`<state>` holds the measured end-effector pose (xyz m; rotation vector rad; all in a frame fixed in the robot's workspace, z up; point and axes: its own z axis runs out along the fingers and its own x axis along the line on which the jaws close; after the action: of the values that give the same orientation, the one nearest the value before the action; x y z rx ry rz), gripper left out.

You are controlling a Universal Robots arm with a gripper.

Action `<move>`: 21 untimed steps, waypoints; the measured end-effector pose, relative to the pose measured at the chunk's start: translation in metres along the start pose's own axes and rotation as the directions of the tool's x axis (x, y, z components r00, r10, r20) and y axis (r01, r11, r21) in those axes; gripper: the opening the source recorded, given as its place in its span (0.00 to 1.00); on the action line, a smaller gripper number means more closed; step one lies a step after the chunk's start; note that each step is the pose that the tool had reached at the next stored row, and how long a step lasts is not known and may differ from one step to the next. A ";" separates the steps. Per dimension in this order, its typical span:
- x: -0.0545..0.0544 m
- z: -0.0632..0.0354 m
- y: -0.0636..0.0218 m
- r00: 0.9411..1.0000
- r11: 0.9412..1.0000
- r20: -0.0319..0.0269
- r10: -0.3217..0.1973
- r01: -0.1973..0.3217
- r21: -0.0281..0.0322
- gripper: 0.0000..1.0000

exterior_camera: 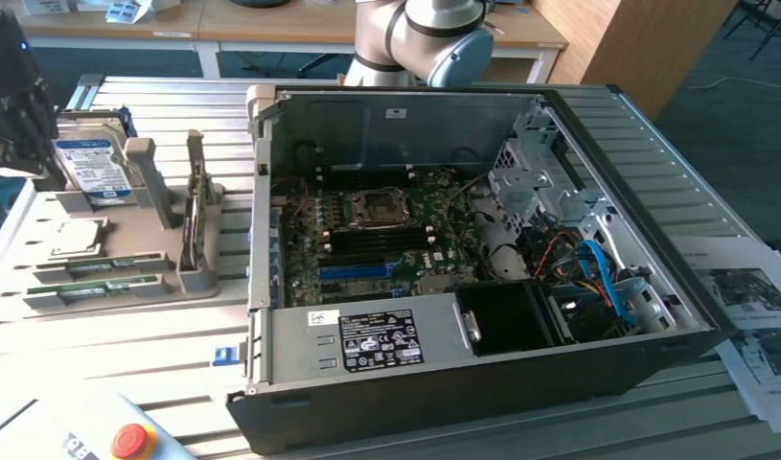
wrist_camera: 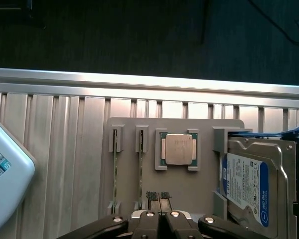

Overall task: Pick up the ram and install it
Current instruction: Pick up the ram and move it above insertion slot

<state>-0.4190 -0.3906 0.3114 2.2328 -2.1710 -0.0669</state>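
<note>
the gripper [wrist_camera: 158,195] hangs over the near edge of a grey tray [wrist_camera: 189,186], its two fingers pressed together and holding nothing. just beside the fingertips the ram [wrist_camera: 140,167] stands on its thin edge in a slot of the tray, not gripped, and a second stick [wrist_camera: 114,167] stands in the next slot, a little farther off. on the gripper's other side a square processor [wrist_camera: 178,149] lies flat in its recess, and past it a hard drive [wrist_camera: 249,186] with a blue-white label sits at the tray's end. nothing covers the ram from above. a white device [wrist_camera: 2,172] lies beyond the sticks. the tray rests on a slatted metal table [wrist_camera: 65,149] with dark floor [wrist_camera: 139,30] behind – in the exterior view an open computer case [exterior_camera: 493,383] stands on the same table, close beside the tray, with printed sheets [exterior_camera: 754,307] at the exterior view's right.
</note>
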 end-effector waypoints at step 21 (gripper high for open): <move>0.026 -0.0001 0.0008 1.000 1.000 0.000 0.000 0.000 0.001 0.10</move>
<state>-0.4191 -0.4171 0.3113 2.2335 -2.1717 -0.0653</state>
